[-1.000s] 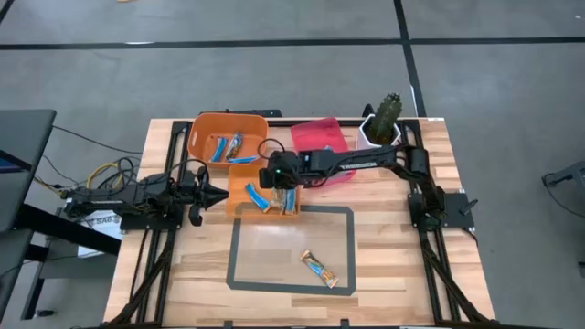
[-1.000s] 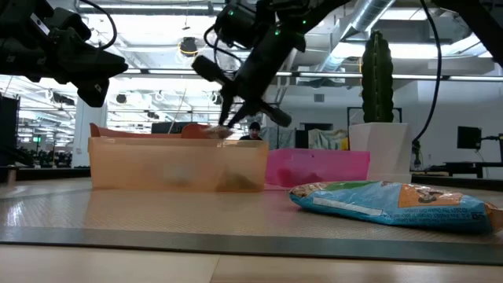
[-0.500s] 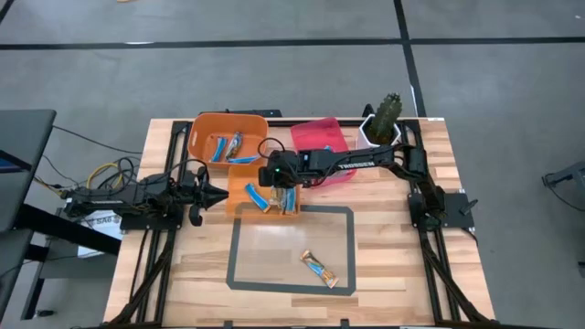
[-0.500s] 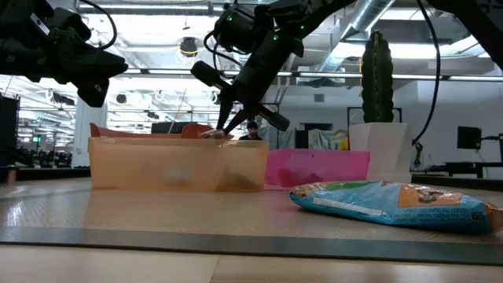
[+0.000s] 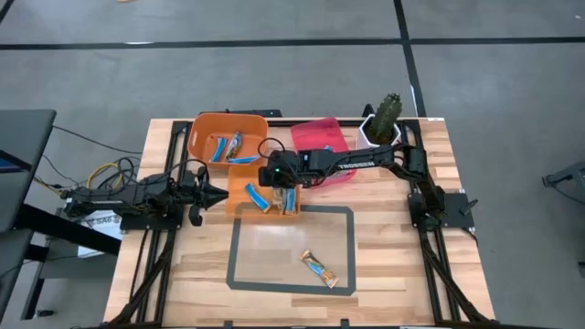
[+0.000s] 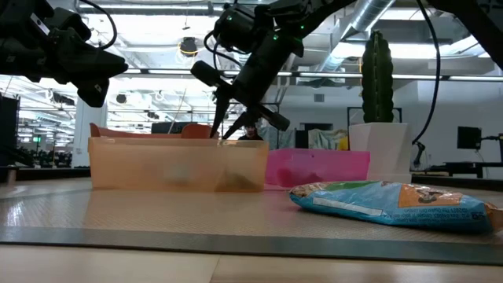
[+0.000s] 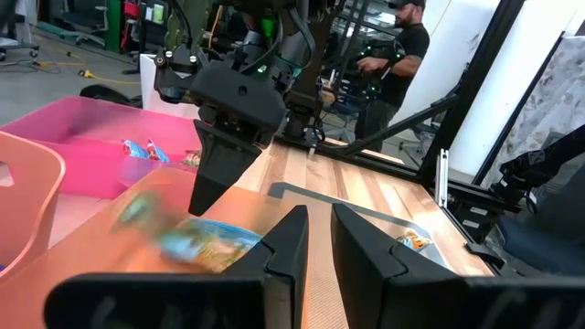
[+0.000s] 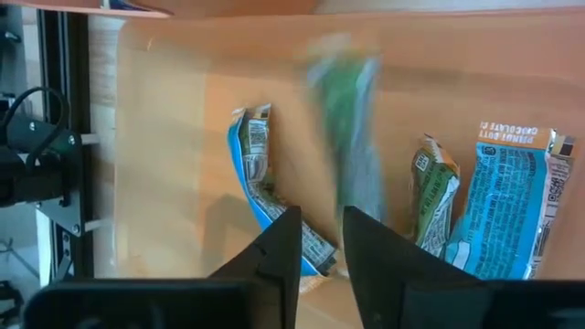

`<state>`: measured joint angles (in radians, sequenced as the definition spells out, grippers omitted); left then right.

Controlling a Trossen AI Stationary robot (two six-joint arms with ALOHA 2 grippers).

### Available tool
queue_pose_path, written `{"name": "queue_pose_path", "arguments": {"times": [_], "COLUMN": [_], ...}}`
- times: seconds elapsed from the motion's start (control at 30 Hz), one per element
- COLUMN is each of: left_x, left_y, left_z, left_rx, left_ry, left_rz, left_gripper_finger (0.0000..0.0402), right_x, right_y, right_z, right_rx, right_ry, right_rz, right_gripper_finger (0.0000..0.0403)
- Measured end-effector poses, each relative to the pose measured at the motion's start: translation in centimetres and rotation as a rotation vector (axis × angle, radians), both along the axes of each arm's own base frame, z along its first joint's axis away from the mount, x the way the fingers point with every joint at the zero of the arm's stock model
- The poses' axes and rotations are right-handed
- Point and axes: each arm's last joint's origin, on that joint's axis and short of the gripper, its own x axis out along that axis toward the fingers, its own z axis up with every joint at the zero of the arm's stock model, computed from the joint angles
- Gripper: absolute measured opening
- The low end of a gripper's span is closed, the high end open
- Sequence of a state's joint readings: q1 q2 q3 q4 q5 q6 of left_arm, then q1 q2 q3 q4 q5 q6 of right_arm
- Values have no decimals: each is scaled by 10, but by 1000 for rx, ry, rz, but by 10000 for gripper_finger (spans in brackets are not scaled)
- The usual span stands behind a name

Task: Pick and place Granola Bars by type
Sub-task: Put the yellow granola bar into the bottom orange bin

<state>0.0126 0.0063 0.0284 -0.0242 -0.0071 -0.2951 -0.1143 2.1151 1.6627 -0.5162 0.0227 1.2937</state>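
My right gripper (image 5: 277,185) hangs open over the small orange bin (image 5: 233,187), fingers pointing down (image 6: 229,130). Just below the fingers a greenish granola bar (image 8: 352,137) shows as a blur inside the bin, touching neither finger. Other bars lie flat on the bin's floor: a blue one (image 8: 260,192), a green one (image 8: 434,210) and another blue one (image 8: 507,206). One more wrapped bar (image 5: 320,268) lies flat on the table inside the taped rectangle. My left gripper (image 5: 222,194) waits left of the small bin with a narrow gap between its fingers (image 7: 318,224).
A larger orange bin (image 5: 196,137) holding a few bars sits at the far side, with a pink bin (image 5: 320,137) to its right. A potted cactus (image 5: 384,114) stands at the far right corner. A person stands in the room beyond the table.
My right gripper has stayed over the small orange bin and its fingers have parted. The bar that it held at its fingertips has come free and drops into the bin.
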Motion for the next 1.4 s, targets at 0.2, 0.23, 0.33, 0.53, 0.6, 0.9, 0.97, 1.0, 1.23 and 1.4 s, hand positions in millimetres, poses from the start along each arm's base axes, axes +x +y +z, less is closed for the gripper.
{"name": "queue_pose_path", "arguments": {"times": [0.2,0.23,0.33,0.53,0.6,0.9,0.97,1.0,1.23,1.4], "left_x": [0,0,0,0,0,0,0,0,0,0], "left_y": [0,0,0,0,0,0,0,0,0,0], "left_z": [0,0,0,0,0,0,0,0,0,0], "left_rx": [0,0,0,0,0,0,0,0,0,0], "left_ry": [0,0,0,0,0,0,0,0,0,0], "left_rz": [0,0,0,0,0,0,0,0,0,0], "left_gripper_finger": [44,44,44,44,44,44,44,44,44,44], "right_x": [0,0,0,1,0,2,2,3,-3,-17], "right_y": [0,0,0,6,9,27,33,36,66,91], "right_z": [0,0,0,0,2,21,29,35,66,79], "right_rx": [0,1,0,4,18,-5,-19,-29,-136,-187], "right_ry": [0,0,0,0,-5,-42,-57,-74,-116,-88], "right_rz": [1,1,2,16,33,137,179,196,386,522], "right_gripper_finger": [77,77,77,77,77,77,77,77,78,86]}}
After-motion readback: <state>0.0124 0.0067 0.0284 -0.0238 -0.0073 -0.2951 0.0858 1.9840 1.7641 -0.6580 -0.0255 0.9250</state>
